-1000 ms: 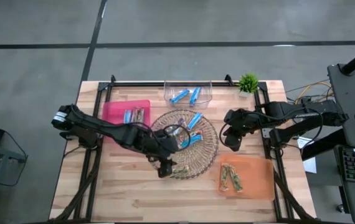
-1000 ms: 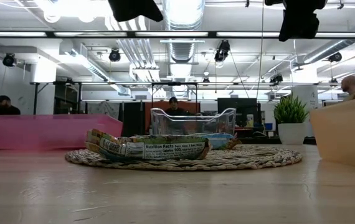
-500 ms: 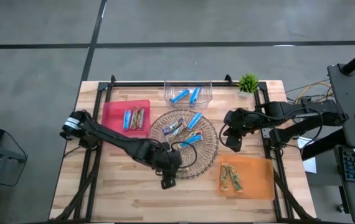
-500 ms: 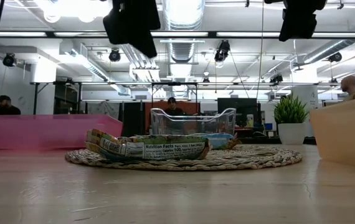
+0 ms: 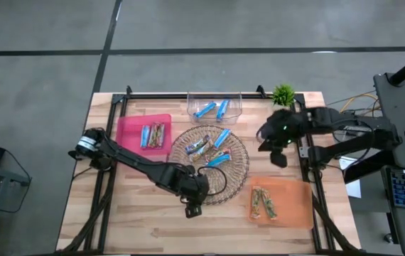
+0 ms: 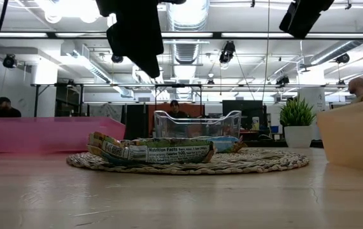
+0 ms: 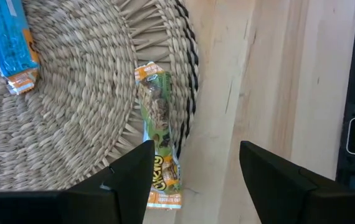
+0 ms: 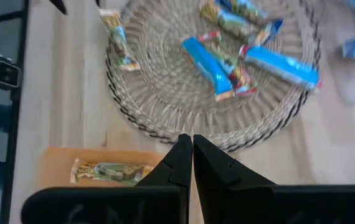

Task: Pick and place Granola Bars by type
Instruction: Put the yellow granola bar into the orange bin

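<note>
I have a pale wooden desk (image 5: pixel 138 213) with a black frame, standing on a grey floor; across it the low view shows an open workshop with bright ceiling lights, ducts and a few people seated far back. A small potted plant (image 5: pixel 283 94) sits at the far right corner.

A round wicker tray (image 5: pixel 238 167) lies mid-desk. On it I count two bright blue granola bars (image 5: pixel 222 138), two or so silvery multicoloured ones (image 5: pixel 197 146) bunched beside them, and one brownish-green bar (image 7: pixel 157 127) half over the tray's near rim, its lower end on the wood.

Clear bin (image 5: pixel 214 108) at the far edge: two blue bars. Pink tray (image 5: pixel 128 131) on the left: one blue and two multicoloured, side by side. Orange tray (image 5: pixel 295 206) at the near right: two brownish-green bars.

My left hand (image 5: pixel 192 209) hangs above the tray's near rim, fingers (image 7: pixel 124 177) spread apart on either side of the overhanging brownish-green bar, not touching it. My right hand (image 5: pixel 278 158) is raised beside the tray's right edge, fingers pressed together, holding nothing.
</note>
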`<control>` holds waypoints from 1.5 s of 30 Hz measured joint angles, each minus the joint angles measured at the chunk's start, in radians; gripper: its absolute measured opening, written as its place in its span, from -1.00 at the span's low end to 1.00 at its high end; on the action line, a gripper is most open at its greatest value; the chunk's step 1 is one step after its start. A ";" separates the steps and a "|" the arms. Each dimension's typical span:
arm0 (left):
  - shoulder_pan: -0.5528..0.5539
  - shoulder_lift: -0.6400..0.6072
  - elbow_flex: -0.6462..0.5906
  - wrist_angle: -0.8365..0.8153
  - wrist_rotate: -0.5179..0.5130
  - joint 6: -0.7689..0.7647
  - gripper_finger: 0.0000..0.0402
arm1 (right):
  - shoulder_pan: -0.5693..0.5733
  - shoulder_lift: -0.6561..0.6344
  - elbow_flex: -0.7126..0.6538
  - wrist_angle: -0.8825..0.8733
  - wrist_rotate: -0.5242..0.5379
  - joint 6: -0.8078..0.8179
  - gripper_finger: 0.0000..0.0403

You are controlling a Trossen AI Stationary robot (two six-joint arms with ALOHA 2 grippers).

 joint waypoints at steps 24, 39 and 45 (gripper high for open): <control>0.013 0.000 -0.131 0.101 -0.052 -0.007 0.09 | -0.310 -0.288 0.032 0.010 -0.556 -0.183 -0.96; 0.022 0.013 -0.182 0.153 -0.048 -0.010 0.09 | -0.310 -0.369 0.093 0.009 -0.527 -0.124 -0.96; 0.019 0.066 -0.160 0.153 -0.018 0.000 0.09 | -0.310 -0.364 0.091 0.008 -0.520 -0.137 -0.96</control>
